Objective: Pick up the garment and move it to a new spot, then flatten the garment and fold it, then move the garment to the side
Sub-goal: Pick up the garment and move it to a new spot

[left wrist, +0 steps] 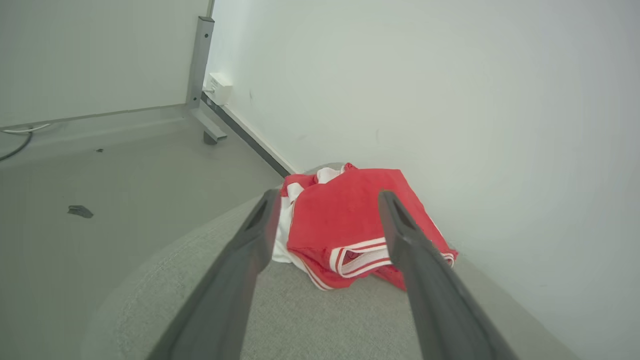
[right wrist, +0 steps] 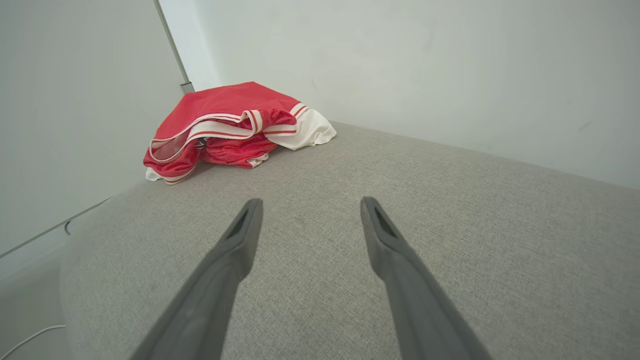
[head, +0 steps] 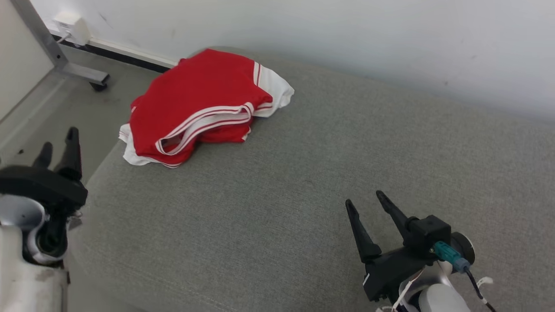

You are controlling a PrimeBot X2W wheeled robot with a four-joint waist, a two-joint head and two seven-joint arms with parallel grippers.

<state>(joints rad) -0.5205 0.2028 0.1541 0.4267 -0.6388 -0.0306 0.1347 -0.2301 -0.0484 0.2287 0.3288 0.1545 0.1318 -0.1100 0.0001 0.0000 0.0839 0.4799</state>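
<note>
Head view with both wrist views. We see a red garment (head: 197,102) with white striped trim and white side panels. It lies in a loose, uneven bundle on the far left corner of a grey fabric-covered cushion (head: 303,173). Its far edge is close to the white wall (head: 390,39), and its white hem reaches the cushion's rounded left border. One banded opening faces the robot, gaping slightly.

The left gripper (head: 59,140) stands at the lower left of the head view, beside the cushion's left border. Its two dark fingers are spread apart with nothing between them, and it is well short of the garment. In its own wrist view the fingers point toward the bundle and frame it.

The right gripper (head: 365,199) is low over the cushion's near right part, well apart from the garment. Its fingers are likewise parted and empty. We see bare grey fabric between them in the right wrist view.

Beyond the cushion, on the grey floor (head: 86,108), a metal frame leg (head: 65,65) ends in a dark caster. A small white box (head: 71,26) is mounted on the wall above a dark baseboard strip (head: 130,58). A dark scrap (left wrist: 80,211) lies on the floor.
</note>
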